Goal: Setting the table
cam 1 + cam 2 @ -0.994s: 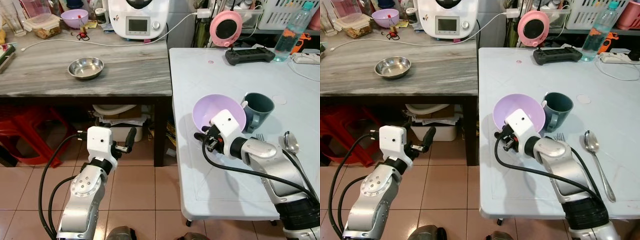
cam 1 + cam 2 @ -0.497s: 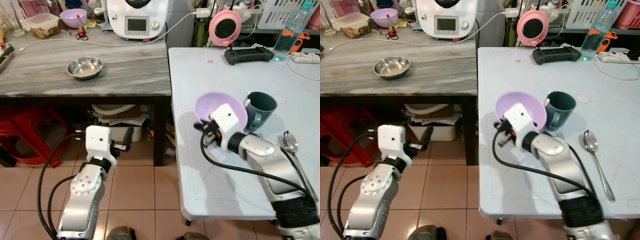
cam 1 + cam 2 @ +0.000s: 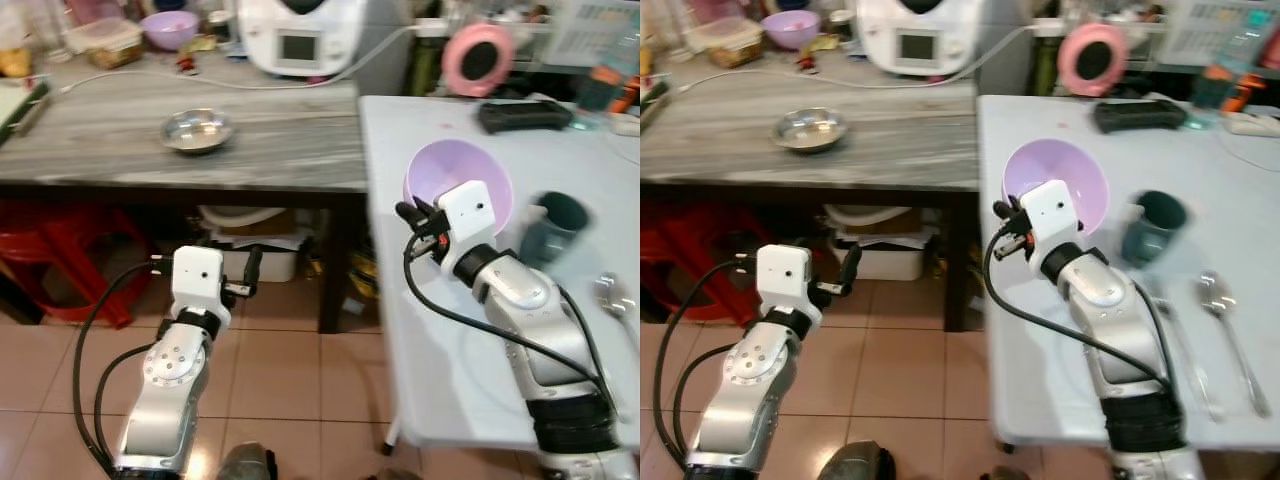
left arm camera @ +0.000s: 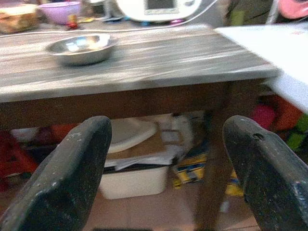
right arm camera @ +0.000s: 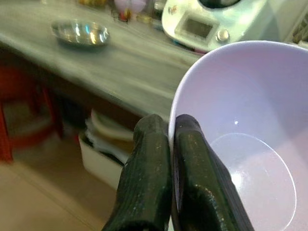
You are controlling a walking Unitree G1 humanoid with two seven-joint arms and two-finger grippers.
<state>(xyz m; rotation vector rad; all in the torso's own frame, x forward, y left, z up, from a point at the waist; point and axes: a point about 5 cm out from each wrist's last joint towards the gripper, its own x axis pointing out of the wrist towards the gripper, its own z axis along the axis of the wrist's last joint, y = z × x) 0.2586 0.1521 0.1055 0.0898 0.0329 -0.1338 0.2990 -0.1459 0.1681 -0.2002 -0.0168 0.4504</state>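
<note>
Pinching the rim of the lilac bowl (image 3: 455,185), the right gripper (image 5: 168,159) holds it tilted above the white table (image 3: 470,350) near its left edge. Left gripper (image 4: 168,159) hangs fingers apart before the grey counter (image 3: 200,150).

Quick count of what's out here — two purple bowls: one big one (image 3: 1065,180) over the white table (image 3: 1240,200), one smaller (image 3: 792,27) at the back of the grey counter (image 3: 730,150). One steel bowl (image 3: 811,129) on that counter. One dark mug (image 3: 1150,226), one spoon (image 3: 1225,320), one fork (image 3: 1175,330) — blurry though. One white kitchen machine (image 3: 910,35), one pink round thing (image 3: 1092,60), one black controller (image 3: 1137,114).
</note>
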